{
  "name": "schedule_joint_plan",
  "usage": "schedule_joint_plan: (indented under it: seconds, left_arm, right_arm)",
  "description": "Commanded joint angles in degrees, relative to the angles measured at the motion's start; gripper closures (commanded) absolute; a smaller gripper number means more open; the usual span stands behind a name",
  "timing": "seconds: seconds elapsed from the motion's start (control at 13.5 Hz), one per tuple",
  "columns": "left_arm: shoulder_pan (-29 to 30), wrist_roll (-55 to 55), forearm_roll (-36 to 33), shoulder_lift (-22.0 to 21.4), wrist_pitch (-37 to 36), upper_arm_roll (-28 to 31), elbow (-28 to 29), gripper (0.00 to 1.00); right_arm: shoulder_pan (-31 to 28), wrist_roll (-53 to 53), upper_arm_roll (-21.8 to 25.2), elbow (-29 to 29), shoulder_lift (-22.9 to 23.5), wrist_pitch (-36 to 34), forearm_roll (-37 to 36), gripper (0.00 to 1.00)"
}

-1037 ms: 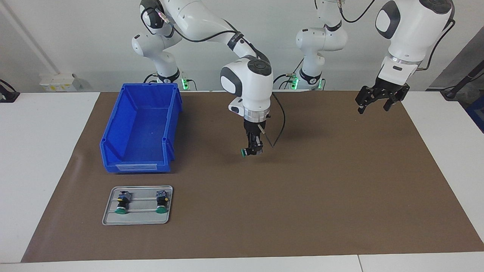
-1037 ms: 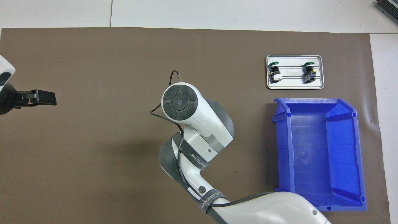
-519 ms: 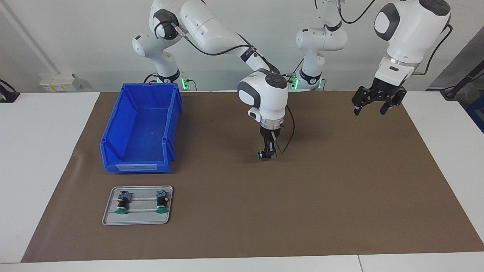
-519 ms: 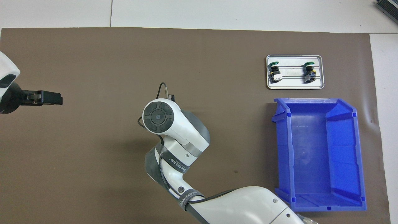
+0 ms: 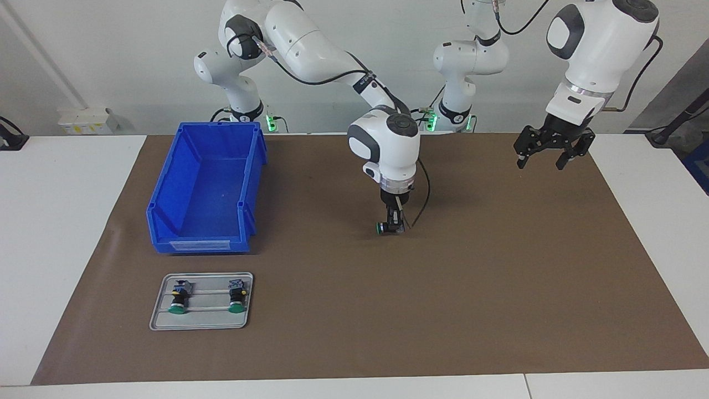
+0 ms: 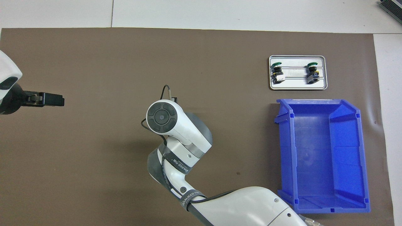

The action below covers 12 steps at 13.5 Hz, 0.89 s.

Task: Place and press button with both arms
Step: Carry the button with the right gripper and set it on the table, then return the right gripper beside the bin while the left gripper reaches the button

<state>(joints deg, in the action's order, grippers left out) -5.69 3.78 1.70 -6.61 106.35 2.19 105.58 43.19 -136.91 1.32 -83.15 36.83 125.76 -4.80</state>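
My right gripper [image 5: 392,225] points straight down over the middle of the brown mat [image 5: 498,277] and is shut on a button [image 5: 381,227]. The button lies sideways with its green cap toward the right arm's end of the table. It hangs at the mat's surface; I cannot tell if it touches. In the overhead view the right arm's wrist [image 6: 161,116] hides the gripper and the button. My left gripper [image 5: 545,155] is open and empty, up in the air over the mat at the left arm's end, and also shows in the overhead view [image 6: 50,99].
Two more buttons [image 5: 178,296] [image 5: 237,295] lie on a grey tray [image 5: 199,321] at the right arm's end, also seen from overhead [image 6: 277,72] [image 6: 312,72]. A blue bin [image 5: 166,183] stands nearer to the robots than the tray [image 6: 298,87].
My right gripper carried the button toward the left arm's end and lowered it to the mat, then nearly stopped. My left gripper shifted slightly and stayed open.
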Motion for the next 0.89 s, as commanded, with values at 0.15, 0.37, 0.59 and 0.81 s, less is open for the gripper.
schedule_joint_plan:
  seconds: [0.15, 0.37, 0.59, 0.81]
  left_arm:
    - [-0.02, 4.39, 0.76, -0.60, 1.31, 0.01, 1.20, 0.00]
    - [-0.02, 5.89, 0.76, -0.60, 1.40, 0.01, 1.20, 0.00]
    - [-0.81, 8.87, 0.15, -0.07, 0.96, -0.87, 0.86, 0.00]
    - [-7.38, 8.88, -5.29, 0.54, 0.78, -1.13, 0.24, 0.00]
  right_arm:
    - [-0.56, 3.74, -0.35, -0.78, -2.01, -2.26, 0.23, 0.30]
    - [-4.06, 9.54, -0.44, -2.01, -8.15, -5.17, 0.67, 0.23]
    - [-9.51, 21.38, -0.35, -7.35, -17.10, -7.37, 0.94, 0.06]
    - [-14.52, 36.31, -0.35, -13.68, -25.37, -8.51, 1.02, 0.03]
